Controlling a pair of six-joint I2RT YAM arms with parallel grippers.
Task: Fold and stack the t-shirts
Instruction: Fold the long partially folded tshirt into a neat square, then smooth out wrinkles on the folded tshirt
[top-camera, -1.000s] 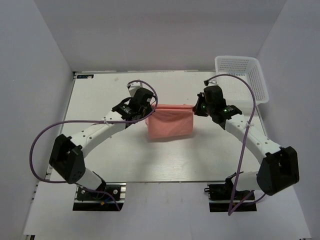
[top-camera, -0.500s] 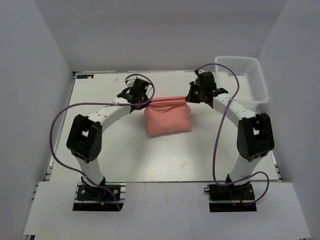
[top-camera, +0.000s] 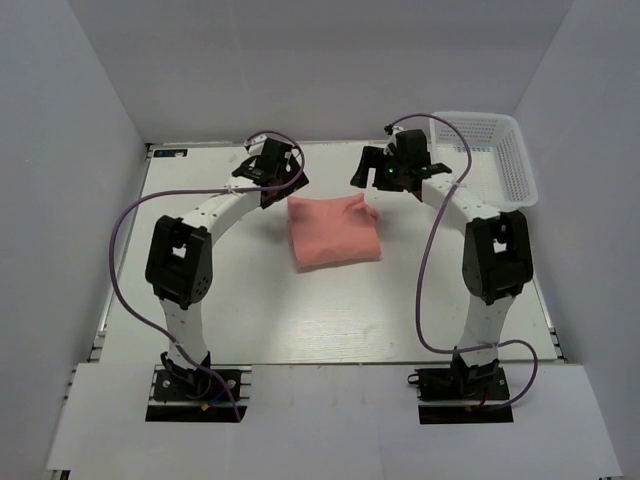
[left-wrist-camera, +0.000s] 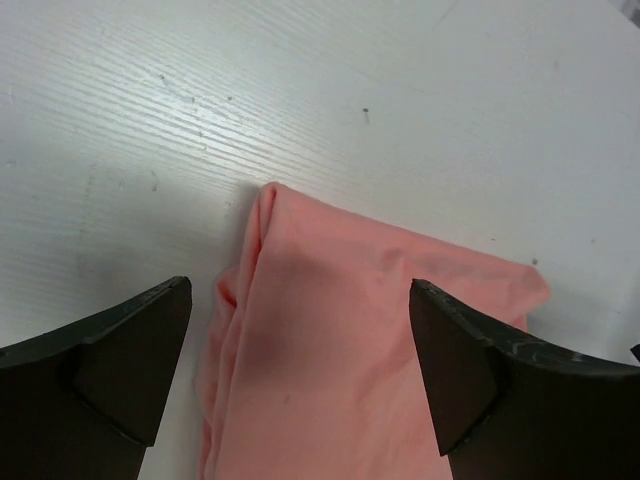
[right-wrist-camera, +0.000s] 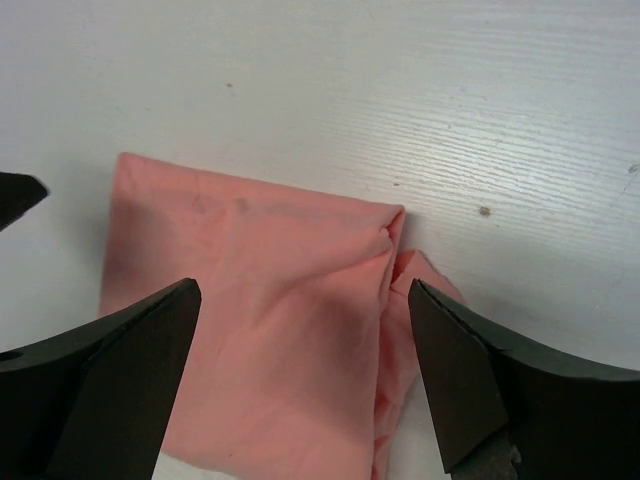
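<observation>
The left tool (top-camera: 284, 188) and right tool (top-camera: 362, 176) hover past the far edge of the folded salmon t-shirt (top-camera: 335, 232), which lies toward the worktop (top-camera: 250, 300) far edge; their jaws are clearly open here. Left wrist: jaws wide apart, empty, over a neat corner. Right wrist: likewise empty; an underlayer pokes out. Folding looks done; squaring that corner seems next. Sleeves hidden.

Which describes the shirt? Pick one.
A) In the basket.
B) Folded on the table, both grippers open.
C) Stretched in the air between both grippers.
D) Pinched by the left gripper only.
B: the shirt lies folded on the table, and the wrist views show the left gripper and right gripper spread wide, gripping nothing.
</observation>
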